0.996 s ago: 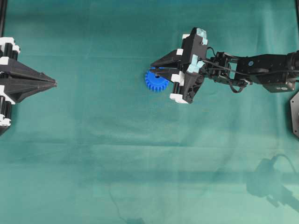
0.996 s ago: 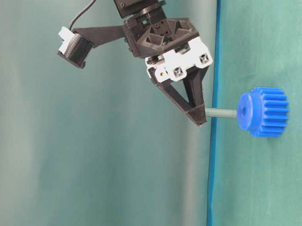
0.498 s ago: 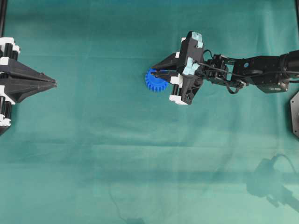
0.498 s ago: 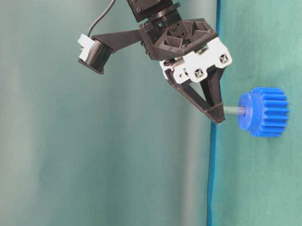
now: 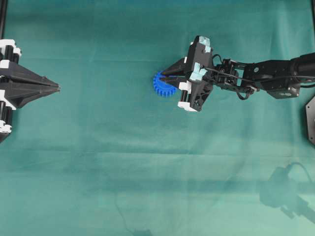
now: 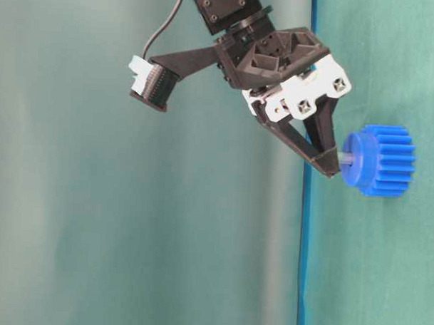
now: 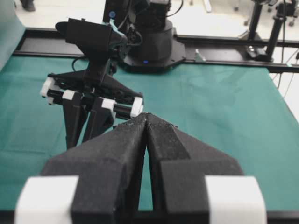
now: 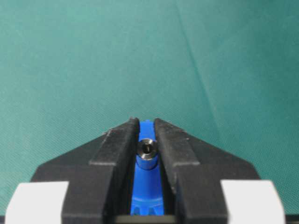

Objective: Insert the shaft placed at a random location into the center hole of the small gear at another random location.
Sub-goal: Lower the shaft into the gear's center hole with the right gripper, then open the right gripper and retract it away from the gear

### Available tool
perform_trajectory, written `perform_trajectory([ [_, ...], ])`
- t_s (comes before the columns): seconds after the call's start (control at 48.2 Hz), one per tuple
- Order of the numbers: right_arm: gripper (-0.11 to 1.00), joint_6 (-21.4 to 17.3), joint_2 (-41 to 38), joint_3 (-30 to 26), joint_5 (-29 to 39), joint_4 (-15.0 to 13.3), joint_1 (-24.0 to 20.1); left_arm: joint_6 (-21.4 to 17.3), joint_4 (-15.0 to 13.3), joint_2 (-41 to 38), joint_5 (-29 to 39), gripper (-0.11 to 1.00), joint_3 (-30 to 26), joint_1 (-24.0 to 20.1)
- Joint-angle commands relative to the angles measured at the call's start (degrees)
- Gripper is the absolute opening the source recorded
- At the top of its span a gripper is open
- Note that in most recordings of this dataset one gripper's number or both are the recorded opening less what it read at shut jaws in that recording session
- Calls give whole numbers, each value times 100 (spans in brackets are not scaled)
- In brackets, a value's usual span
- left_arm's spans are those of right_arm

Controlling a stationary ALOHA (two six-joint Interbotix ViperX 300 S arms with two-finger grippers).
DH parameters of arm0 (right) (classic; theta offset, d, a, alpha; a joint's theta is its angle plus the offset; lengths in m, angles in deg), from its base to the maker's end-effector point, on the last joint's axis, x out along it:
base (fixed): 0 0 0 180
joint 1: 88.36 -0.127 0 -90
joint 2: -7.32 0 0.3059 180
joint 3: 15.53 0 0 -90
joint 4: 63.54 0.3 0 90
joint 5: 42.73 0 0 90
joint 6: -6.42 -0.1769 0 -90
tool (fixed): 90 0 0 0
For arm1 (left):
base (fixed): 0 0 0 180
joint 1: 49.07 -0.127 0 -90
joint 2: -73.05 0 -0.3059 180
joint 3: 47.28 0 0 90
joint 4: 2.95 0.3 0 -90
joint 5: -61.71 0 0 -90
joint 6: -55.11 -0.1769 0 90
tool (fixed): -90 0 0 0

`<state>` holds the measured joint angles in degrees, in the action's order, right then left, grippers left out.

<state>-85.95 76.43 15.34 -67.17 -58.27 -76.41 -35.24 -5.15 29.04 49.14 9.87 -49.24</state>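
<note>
Right gripper (image 8: 147, 140) pinches the smooth silvery pin (image 8: 147, 148), its tip entering the hub of the toothed blue plastic gear (image 6: 380, 160). Left gripper (image 7: 147, 116), matte black, is closed and empty at the left edge of the green mat (image 5: 98, 162).

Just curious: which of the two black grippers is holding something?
The right gripper, over the bright blue plastic gear, pinches a thin silvery metal shaft; the left gripper is shut, empty.

right pincer (image 5: 163, 77): over table (image 5: 147, 172), tips just above the small gear (image 5: 161, 87)
shaft (image 8: 147, 149): btwn right pincer's fingers, lower end in the center hole of gear hub
small gear: on table, directly under right pincer tips
left pincer (image 5: 55, 88): well apart, far side of table opp. right pincer, facing it
</note>
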Motion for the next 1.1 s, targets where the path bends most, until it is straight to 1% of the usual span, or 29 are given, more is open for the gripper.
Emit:
perform_trajectory([
  [0.0,12,9,44,-123,-53,-9,9,9,-9,-53,-35,0,-44,18],
  [0.561,12,26,-35,-123,-53,-18,18,9,-9,-53,-35,-1,-44,70],
  [0.727,14,26,-44,-123,-62,-18,9,9,-9,-53,-35,0,-44,70],
  [0.747,17,26,-35,-123,-62,-18,9,9,-9,-53,-35,0,-44,70],
  [0.789,26,26,-44,-132,-62,-18,9,9,-18,-62,-35,0,-44,70],
  [0.81,34,26,-44,-132,-62,-18,9,9,-9,-53,-35,-1,-44,70],
  [0.893,59,26,-44,-132,-62,-18,9,9,-9,-62,-35,-1,-44,70],
  [0.976,79,26,-44,-132,-79,-18,9,9,-9,-53,-35,-1,-44,70],
  [1.017,84,26,-35,-132,-97,-18,9,9,-9,-53,-35,-1,-44,70],
  [1.08,82,18,-35,-132,-114,-9,9,9,-9,-44,-35,0,-44,79],
])
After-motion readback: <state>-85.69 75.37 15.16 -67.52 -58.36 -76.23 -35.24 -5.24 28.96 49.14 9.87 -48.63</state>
